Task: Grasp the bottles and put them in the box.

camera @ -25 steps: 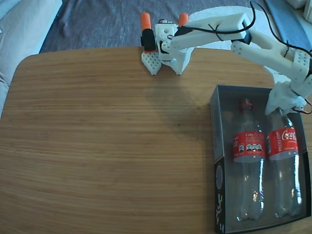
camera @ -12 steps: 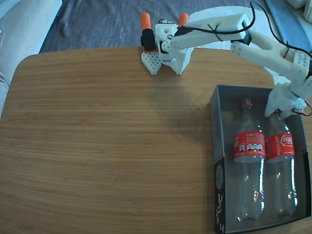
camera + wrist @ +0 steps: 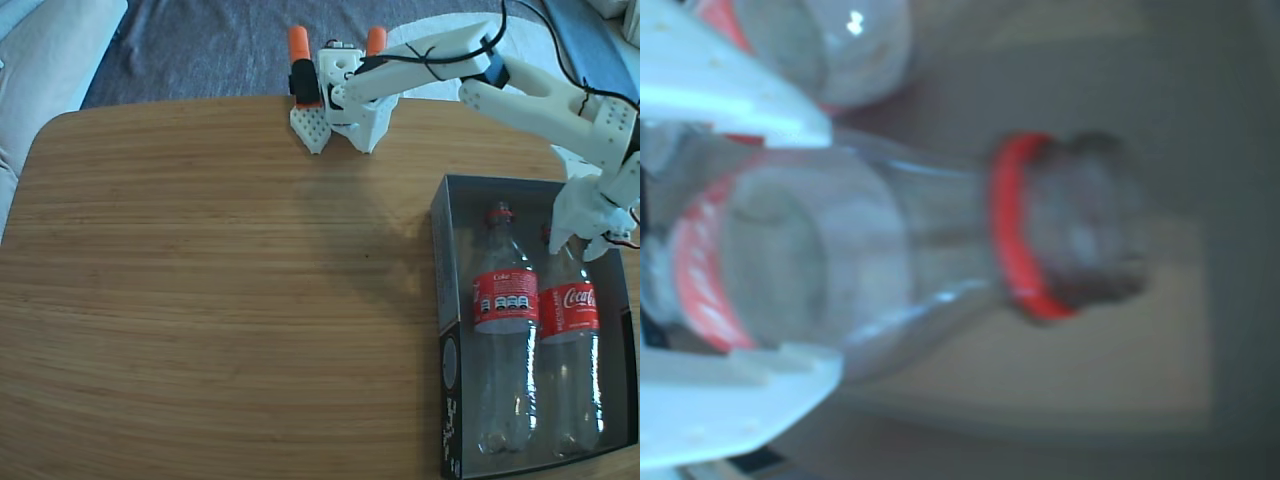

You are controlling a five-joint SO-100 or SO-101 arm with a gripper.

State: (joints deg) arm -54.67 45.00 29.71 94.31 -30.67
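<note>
In the fixed view the box (image 3: 444, 300) sits at the table's right edge with both bottles lying in it side by side, necks pointing away. The left bottle (image 3: 505, 300) lies free. My gripper (image 3: 580, 245) is over the shoulder of the right bottle (image 3: 568, 310) and is part open, letting go of it. In the wrist view the white fingers (image 3: 740, 95) are on either side of that bottle (image 3: 940, 250), whose neck and red ring stick out to the right. The other bottle (image 3: 855, 50) shows at the top edge, and the grey box floor (image 3: 1200, 150) lies behind.
The arm's base, with orange clamp handles (image 3: 300, 45), stands at the table's far edge. The wooden tabletop (image 3: 220, 300) spreads out left of the box. A pale sofa (image 3: 50, 50) and a dark rug lie beyond the table.
The released right bottle has rolled so its label script faces up, and it has slid slightly toward the near end of the box. The gripper shifted a little with it.
</note>
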